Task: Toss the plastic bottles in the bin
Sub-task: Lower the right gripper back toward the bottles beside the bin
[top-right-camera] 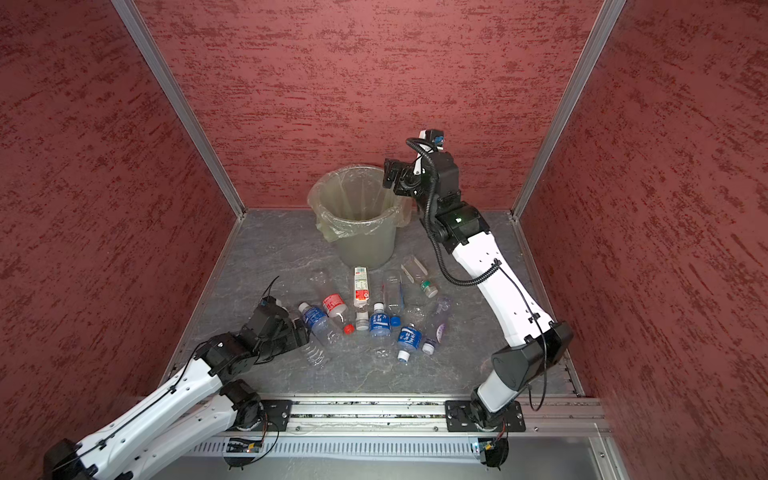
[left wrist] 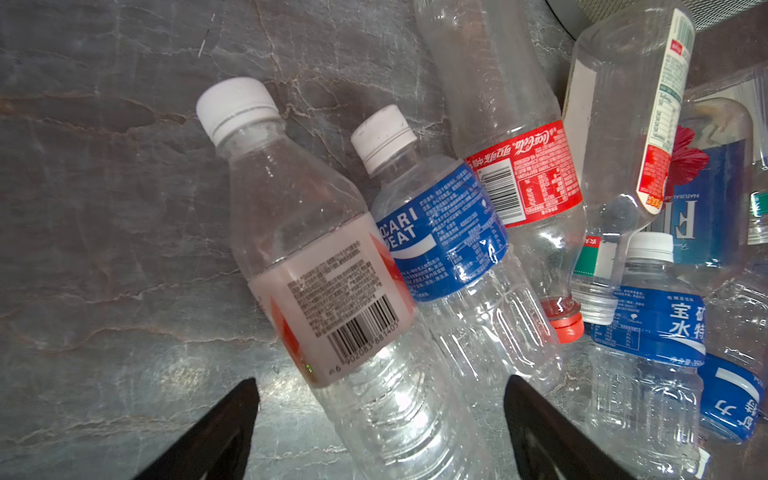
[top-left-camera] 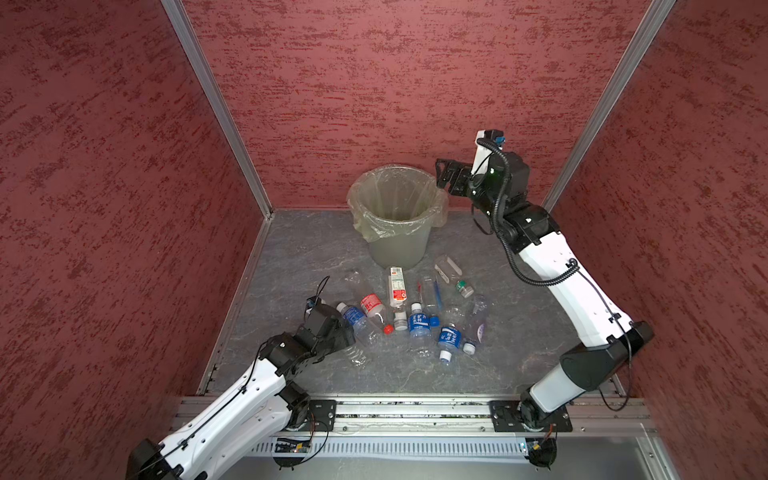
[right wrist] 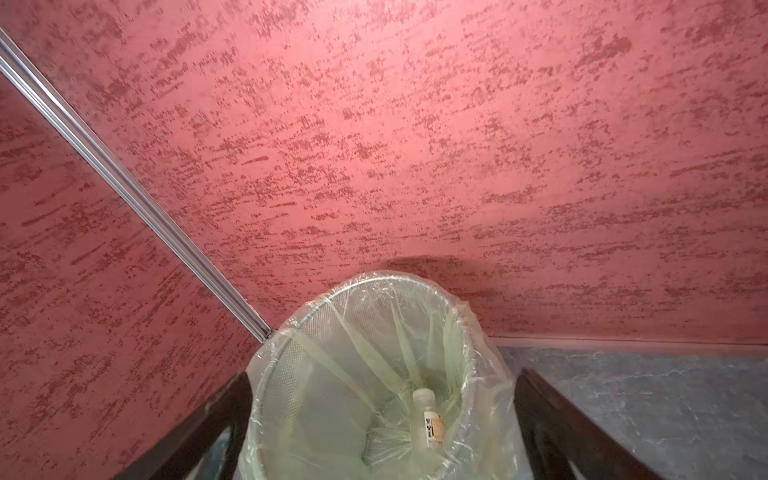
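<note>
The right gripper (top-left-camera: 444, 176) hangs wide open and empty above the bin (top-left-camera: 395, 249); 1 bottle (right wrist: 428, 419) lies inside. The left gripper (left wrist: 382, 380), also wide open, straddles a white-capped bottle (left wrist: 316, 266) among others on the floor (top-left-camera: 291, 257).

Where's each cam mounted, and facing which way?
Top views: high above the robot, looking down at bin, bottles; left arm, right arm show.
Left wrist: low over the bottles, facing down; left gripper open.
Right wrist: above the bin, facing into it and the wall; right gripper open.
Shared: bin in top and right wrist; bottles in top and left wrist.
</note>
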Controlling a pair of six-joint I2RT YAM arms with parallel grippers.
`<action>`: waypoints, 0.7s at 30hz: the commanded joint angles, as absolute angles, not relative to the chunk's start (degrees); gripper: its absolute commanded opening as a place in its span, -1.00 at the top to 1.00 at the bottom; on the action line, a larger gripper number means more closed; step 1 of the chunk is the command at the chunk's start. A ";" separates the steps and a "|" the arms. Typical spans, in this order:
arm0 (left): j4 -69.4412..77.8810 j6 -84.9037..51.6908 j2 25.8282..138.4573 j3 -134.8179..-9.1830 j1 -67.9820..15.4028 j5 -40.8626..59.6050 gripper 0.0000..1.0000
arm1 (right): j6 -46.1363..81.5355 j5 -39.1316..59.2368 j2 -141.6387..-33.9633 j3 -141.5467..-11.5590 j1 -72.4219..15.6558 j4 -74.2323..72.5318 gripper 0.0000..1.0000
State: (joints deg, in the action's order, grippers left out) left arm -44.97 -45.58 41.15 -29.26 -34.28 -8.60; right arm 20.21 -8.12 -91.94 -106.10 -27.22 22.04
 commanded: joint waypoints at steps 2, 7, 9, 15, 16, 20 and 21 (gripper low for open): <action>-44.45 -45.91 41.28 -30.87 -33.96 -9.49 -0.79 | 21.68 -7.84 -86.10 -98.50 -27.25 21.42 -0.98; -45.28 -47.42 42.70 -31.71 -33.97 -9.33 -0.73 | 22.34 -7.83 -78.99 -89.53 -27.29 21.39 -0.97; -46.46 -48.82 43.38 -32.38 -33.97 -9.23 -0.72 | 22.33 -7.71 -77.11 -86.70 -27.33 22.12 -0.97; -49.53 -54.43 46.20 -32.54 -33.99 -10.66 -0.75 | 22.00 -6.39 -71.77 -77.34 -27.32 22.72 -0.97; -49.25 -54.80 46.47 -32.36 -34.09 -10.43 -0.76 | 21.73 -6.29 -71.05 -76.28 -27.33 22.83 -0.97; -47.97 -57.90 45.48 -31.33 -35.03 -9.01 -0.79 | 22.32 -6.33 -68.03 -71.11 -27.33 23.40 -0.97; -47.64 -58.71 45.15 -30.96 -35.15 -8.79 -0.80 | 22.49 -6.33 -67.32 -69.80 -27.33 23.46 -0.97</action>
State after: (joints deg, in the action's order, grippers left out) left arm -47.99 -55.20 46.13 -31.59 -34.68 -9.10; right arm 21.67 -7.46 -69.49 -71.83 -27.22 22.79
